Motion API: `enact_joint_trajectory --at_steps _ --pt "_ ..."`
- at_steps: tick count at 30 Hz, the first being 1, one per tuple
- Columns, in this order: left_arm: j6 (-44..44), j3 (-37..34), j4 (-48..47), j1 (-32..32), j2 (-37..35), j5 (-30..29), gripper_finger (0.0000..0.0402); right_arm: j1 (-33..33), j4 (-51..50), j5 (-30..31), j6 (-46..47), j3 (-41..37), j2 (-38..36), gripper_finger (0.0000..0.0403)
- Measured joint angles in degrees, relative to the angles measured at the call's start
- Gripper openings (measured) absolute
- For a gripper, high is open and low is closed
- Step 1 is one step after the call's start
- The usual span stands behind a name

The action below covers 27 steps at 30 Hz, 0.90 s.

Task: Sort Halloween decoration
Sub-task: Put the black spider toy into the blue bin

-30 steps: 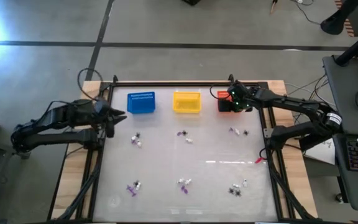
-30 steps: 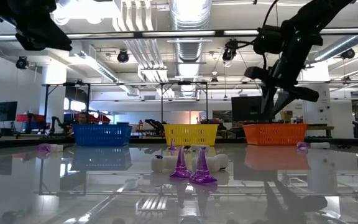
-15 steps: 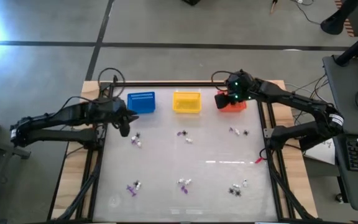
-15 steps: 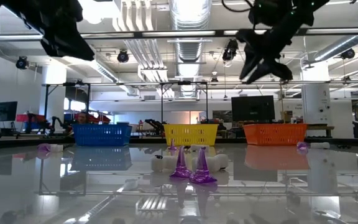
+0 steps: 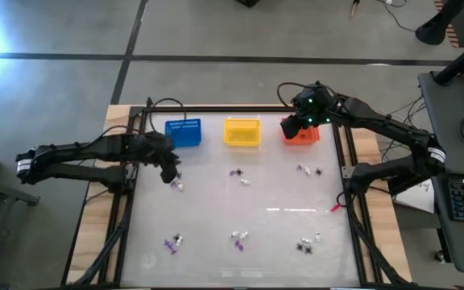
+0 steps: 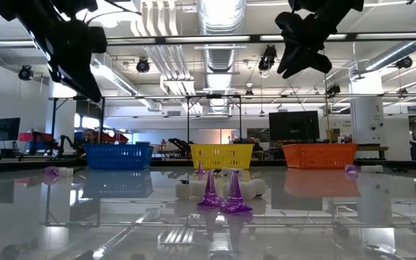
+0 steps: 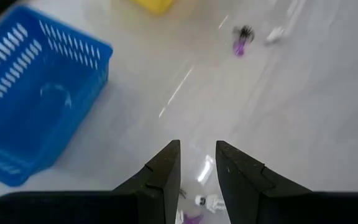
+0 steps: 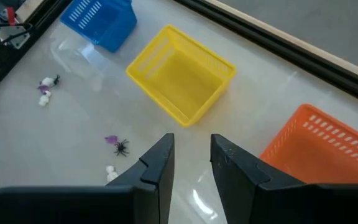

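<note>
The Halloween decoration lies as small groups of white, purple and black trinkets scattered over the table. My left gripper hangs open, slanting down, well above the group near the blue basket. In the left wrist view a white trinket lies below the fingers with nothing between them. My right gripper is open and holds nothing, high over the table beside the orange-red basket. Two purple cones stand upright on the table.
A yellow basket stands between the blue and the orange-red one along the far edge. More trinket groups lie at the near left, near middle and near right. A dark frame rail runs behind the baskets.
My left gripper has gone down and toward the table's right and near edges, away from the blue basket and over the trinket group beside it. My right gripper has risen from just above the orange-red basket and rolled about its own axis.
</note>
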Motion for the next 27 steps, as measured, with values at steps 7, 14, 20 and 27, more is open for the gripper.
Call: enact_joint_trajectory --at_steps 7,14,20,27 --pt "-2.3 0.0 -0.1 0.0 5.0 0.0 0.0084 0.0 0.0 3.0 0.0 -0.1 0.0 0.0099" --pt "-4.7 -0.3 -3.6 0.0 10.4 2.1 0.0084 0.0 0.0 3.1 -0.2 -0.2 0.0 0.0124" --pt "-6.9 -2.3 -2.8 -0.1 15.6 2.6 0.0084 0.0 0.0 3.1 -2.4 -0.2 0.0 0.0135" --pt "-9.4 -3.9 2.9 -0.1 19.9 2.6 0.0084 0.0 0.0 3.0 -5.3 -0.2 0.0 0.0136"
